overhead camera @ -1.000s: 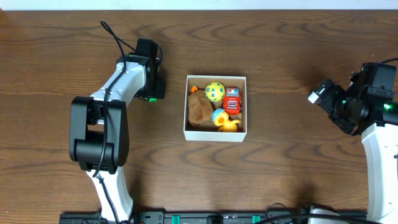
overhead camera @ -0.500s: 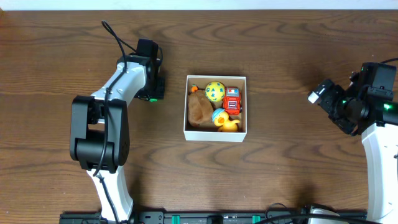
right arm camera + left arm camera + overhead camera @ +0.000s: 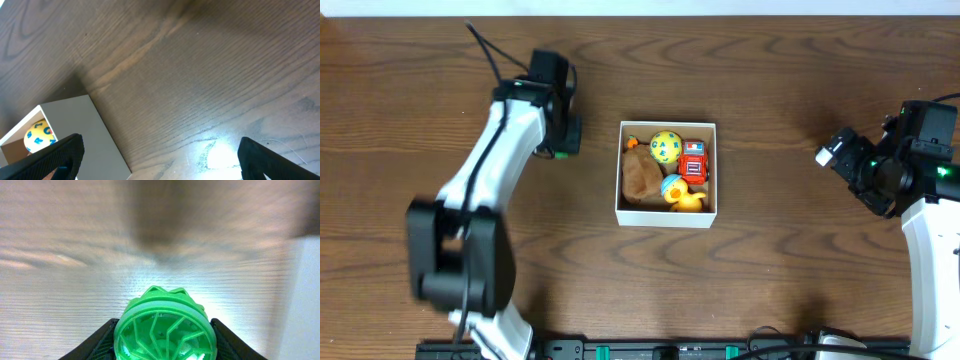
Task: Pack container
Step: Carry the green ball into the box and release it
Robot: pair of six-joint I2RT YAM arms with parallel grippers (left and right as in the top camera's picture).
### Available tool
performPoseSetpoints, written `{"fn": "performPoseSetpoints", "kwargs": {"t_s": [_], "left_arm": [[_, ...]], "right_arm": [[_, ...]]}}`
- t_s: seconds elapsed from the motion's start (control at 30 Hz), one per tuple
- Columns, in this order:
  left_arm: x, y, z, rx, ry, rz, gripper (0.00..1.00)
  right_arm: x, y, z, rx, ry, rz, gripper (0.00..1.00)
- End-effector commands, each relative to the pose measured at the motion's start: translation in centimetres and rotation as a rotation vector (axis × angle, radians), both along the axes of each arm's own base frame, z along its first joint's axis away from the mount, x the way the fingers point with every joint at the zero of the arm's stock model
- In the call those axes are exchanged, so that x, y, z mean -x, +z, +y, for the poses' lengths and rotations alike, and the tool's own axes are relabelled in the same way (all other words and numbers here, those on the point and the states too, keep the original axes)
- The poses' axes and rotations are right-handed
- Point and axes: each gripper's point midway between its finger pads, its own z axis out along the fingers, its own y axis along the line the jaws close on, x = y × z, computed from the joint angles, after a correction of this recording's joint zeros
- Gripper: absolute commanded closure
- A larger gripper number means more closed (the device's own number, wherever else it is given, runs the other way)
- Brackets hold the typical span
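Right up close, the left gripper (image 3: 164, 325) holds a round green toy (image 3: 165, 307) tight between its two dark fingers (image 3: 102, 347). Past the toy the table (image 3: 65, 280) looks blurry. The right gripper (image 3: 160, 147) has its fingers spread wide. Farther off it sees a white corner of the container (image 3: 82, 130) with a yellow ball (image 3: 37, 136) inside. From above, the container sits in the middle of the table, with a brown fuzzy toy (image 3: 640, 175), a red toy car and a yellow duck (image 3: 688, 200) in it too. The left gripper is near its left side, the right gripper well apart on the right.
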Motion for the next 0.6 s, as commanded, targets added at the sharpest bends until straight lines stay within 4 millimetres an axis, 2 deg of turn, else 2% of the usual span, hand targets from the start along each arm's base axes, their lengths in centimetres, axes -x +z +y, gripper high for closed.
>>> {"fn": "performPoseSetpoints", "kwargs": {"t_s": [0.0, 0.03, 0.13, 0.23, 0.4, 0.57], "left_arm": [[0.2, 8.3, -3.8, 0.105, -0.097, -0.197, 0.59], [0.9, 9.8, -5.2, 0.14, -0.134, -0.228, 0.59], [3.1, 12.5, -9.0, 0.2, -0.241, -0.278, 0.58], [5.0, 12.8, -12.2, 0.212, -0.333, -0.269, 0.59], [7.1, 8.9, -16.7, 0.198, -0.455, -0.169, 0.58], [7.5, 4.3, -19.5, 0.169, -0.511, -0.075, 0.58]], "right_arm": [[-0.1, 0.2, -0.2, -0.006, -0.014, -0.004, 0.01], [-0.1, 0.2, -0.2, -0.006, -0.014, -0.004, 0.01], [-0.1, 0.2, -0.2, -0.006, -0.014, -0.004, 0.01], [-0.1, 0.2, -0.2, -0.006, -0.014, -0.004, 0.01], [-0.1, 0.2, -0.2, -0.006, -0.014, -0.004, 0.01], [-0.1, 0.2, -0.2, -0.006, -0.014, -0.004, 0.01]]}}
